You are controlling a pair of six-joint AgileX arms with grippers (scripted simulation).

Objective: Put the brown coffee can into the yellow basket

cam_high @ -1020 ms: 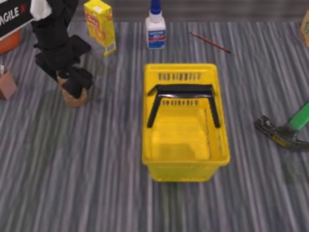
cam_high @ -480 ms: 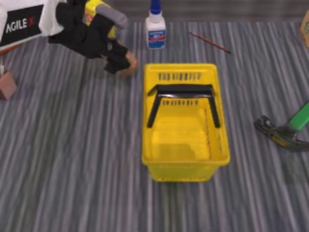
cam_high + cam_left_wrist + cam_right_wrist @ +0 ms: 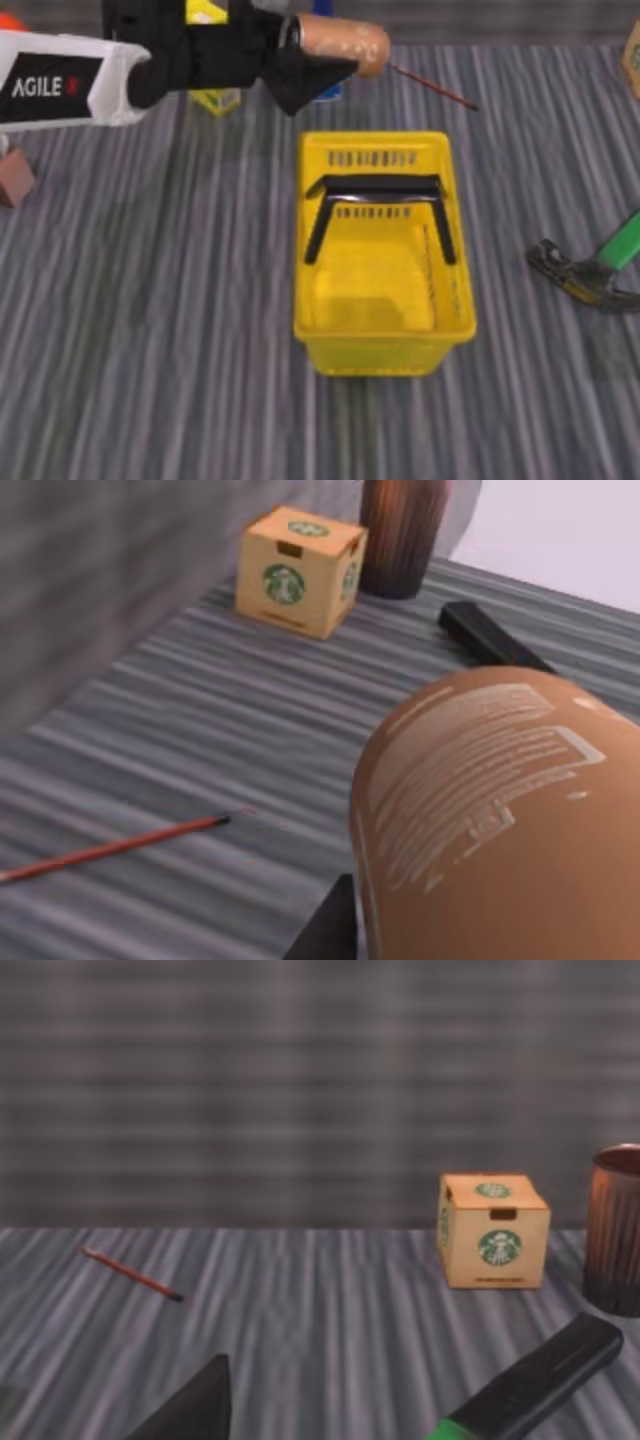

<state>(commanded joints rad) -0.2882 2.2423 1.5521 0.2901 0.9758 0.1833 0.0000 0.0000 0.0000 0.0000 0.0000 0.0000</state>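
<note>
One brown coffee can (image 3: pixel 343 42) is held lying sideways by the left gripper (image 3: pixel 300 55), its fingers clamped on it, above the table's far edge beyond the yellow basket (image 3: pixel 384 330). The right gripper's finger state cannot be told.

Coffee cans: 1, brown (image 3: pixel 343 42)
Baskets: 1, yellow (image 3: pixel 384 345)
Juice cartons: 1, mostly hidden by arm (image 3: pixel 214 98)
Pencils: 1, red (image 3: pixel 435 87)
Hammers: 1, green handle (image 3: pixel 590 272)
Logo boxes: 1, tan (image 3: pixel 493 1229)
Brown blocks: 1, at worktop's left edge (image 3: pixel 14 178)
Dark cups: 1 (image 3: pixel 616 1228)
</note>
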